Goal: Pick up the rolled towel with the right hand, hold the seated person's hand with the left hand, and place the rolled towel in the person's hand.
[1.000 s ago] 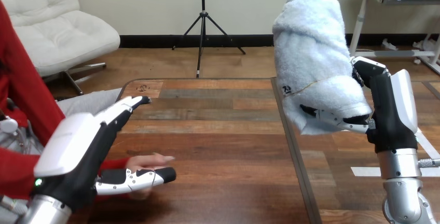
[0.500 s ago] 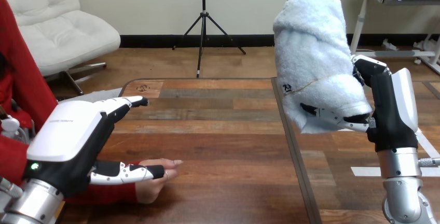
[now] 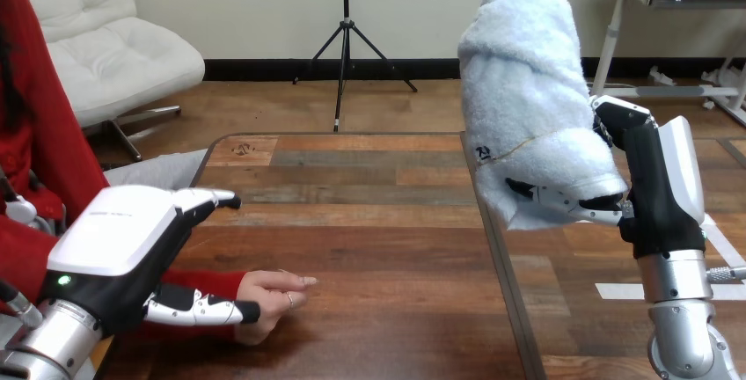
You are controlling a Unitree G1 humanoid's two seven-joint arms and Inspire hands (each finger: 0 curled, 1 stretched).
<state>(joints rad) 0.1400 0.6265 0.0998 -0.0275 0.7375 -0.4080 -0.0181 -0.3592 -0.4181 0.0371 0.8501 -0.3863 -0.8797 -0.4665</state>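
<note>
The rolled towel [image 3: 532,98], white and fluffy, stands upright above the table's right half, with my right hand [image 3: 655,186] shut on it; the thumb [image 3: 563,201] crosses its lower end and the other fingers are behind it. My left hand [image 3: 114,244] hovers at the lower left with its fingers [image 3: 207,197] straight and pointing right. The person's hand [image 3: 273,292] lies on the table, reaching past my left thumb [image 3: 198,310]. That thumb lies across the red sleeve at the wrist. I cannot tell whether it touches.
The wooden table [image 3: 378,222] has a dark seam [image 3: 494,248] running front to back under the towel. The person sits at the left edge, the red-sleeved forearm [image 3: 189,281] stretched along the table's near side.
My left hand has sunk and drawn back toward the lower left. The person's hand has slid further right past my thumb. The right hand and towel have barely shifted.
</note>
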